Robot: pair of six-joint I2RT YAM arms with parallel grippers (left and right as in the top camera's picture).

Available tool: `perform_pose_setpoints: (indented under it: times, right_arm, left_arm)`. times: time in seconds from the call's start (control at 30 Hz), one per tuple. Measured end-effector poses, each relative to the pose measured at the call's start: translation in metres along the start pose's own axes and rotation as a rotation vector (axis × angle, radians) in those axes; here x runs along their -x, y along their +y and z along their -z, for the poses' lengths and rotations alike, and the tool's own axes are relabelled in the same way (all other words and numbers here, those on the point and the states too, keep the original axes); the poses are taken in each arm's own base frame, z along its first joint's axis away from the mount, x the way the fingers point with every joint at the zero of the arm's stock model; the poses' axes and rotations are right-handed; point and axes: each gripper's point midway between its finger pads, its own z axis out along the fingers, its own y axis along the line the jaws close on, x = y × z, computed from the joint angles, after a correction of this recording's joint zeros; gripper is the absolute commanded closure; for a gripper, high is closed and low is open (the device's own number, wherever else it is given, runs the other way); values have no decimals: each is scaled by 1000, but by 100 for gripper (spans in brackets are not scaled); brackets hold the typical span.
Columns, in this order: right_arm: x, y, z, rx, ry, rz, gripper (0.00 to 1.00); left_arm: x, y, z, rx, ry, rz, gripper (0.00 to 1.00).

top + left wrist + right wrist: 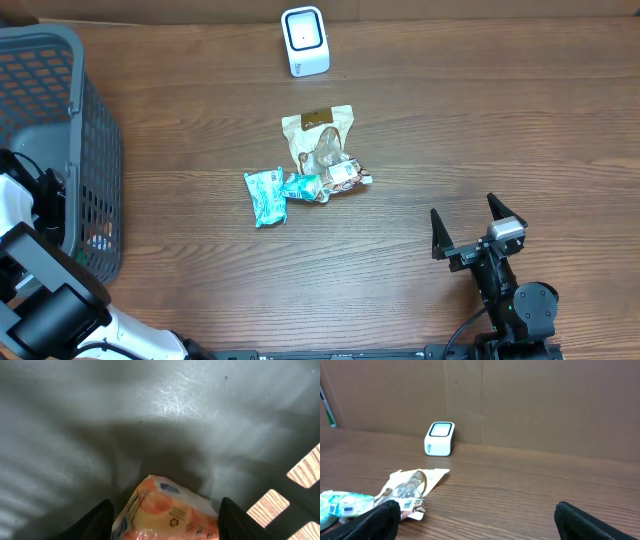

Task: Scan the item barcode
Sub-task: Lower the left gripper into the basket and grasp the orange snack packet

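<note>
Orange-and-white packet [165, 517] lies on the grey floor of the plastic basket [150, 410], a recycling mark showing on its wrapper. It sits directly between the two dark fingers [97, 520] of the left gripper [165, 504], which flank it on either side; the jaws stand part-way apart around the packet, but whether they actually press on it cannot be told from the wrist view. From overhead, the left arm [40, 260] reaches in at the basket's side wall, at the table's left edge.

Out on the wooden table [480, 110], a beige pouch [318, 135], a teal packet [267, 195] and a small crumpled wrapper [340, 178] lie bunched together near the centre — well apart from the basket. The white barcode scanner [304, 41] stands upright at the far edge, beyond the pile. The right gripper [462, 205] sits over bare wood at the near right, its jaws spread wide and holding nothing.
</note>
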Motion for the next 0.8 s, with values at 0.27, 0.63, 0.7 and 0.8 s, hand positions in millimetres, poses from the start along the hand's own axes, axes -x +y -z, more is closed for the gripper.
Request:
perform_pose_setpoints:
  times: [0.27, 0.63, 0.7, 0.8]
  right_arm:
    - [0, 0, 0, 0, 0, 0, 0]
    - [0, 0, 0, 0, 0, -1, 0]
    - [0, 0, 0, 0, 0, 0, 0]
    - [0, 0, 0, -1, 0, 0, 0]
  left_arm:
    - [2, 0, 0, 0, -6, 9, 96]
    - [7, 16, 2, -1, -31, 156, 96]
    - [8, 22, 4, -7, -33, 209, 96]
    - [10, 24, 12, -36, -28, 262, 96]
